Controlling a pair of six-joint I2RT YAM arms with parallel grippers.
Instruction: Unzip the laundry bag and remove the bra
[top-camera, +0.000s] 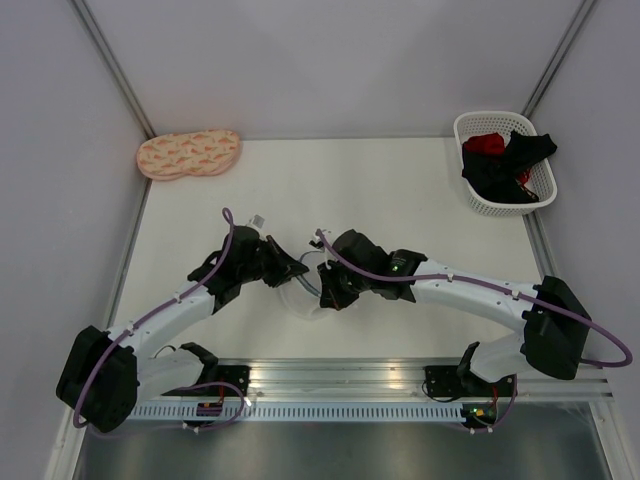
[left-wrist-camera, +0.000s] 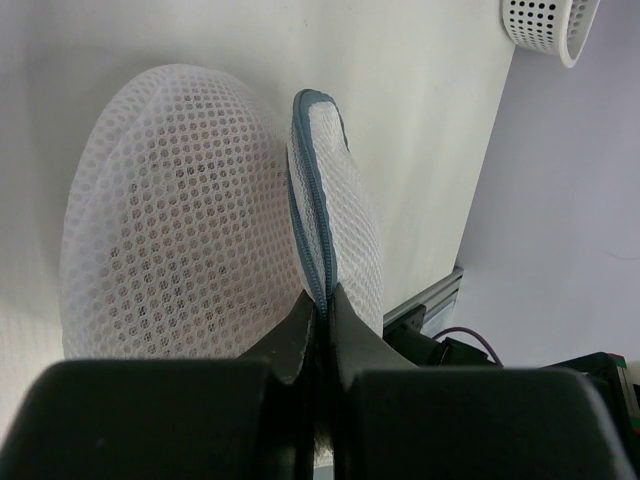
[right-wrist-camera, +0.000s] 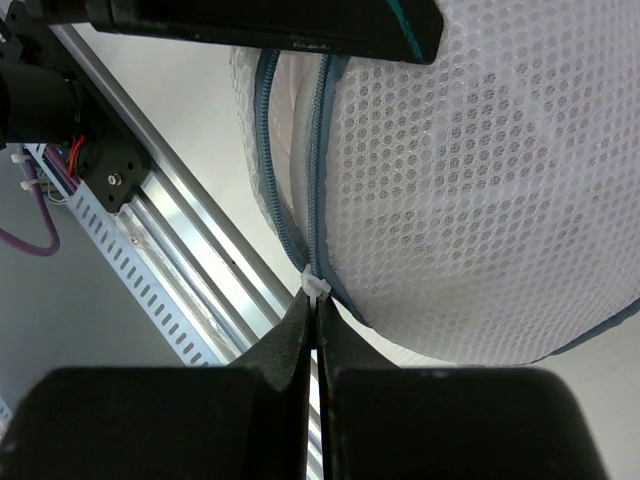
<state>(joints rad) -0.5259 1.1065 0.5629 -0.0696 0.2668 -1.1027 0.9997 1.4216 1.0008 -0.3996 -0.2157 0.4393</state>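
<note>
Two grips: left jaws clamp laundry bag (left-wrist-camera: 170, 210) at rim; right jaws nip white zipper pull (right-wrist-camera: 315, 286).

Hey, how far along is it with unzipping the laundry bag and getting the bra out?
Done: left gripper shut on the rim of the laundry bag, right gripper shut on the zipper pull; the zipper already gapes partway. In hand: opening it further. Left: the bra, pinkish inside the mesh, still has to come out.
</note>
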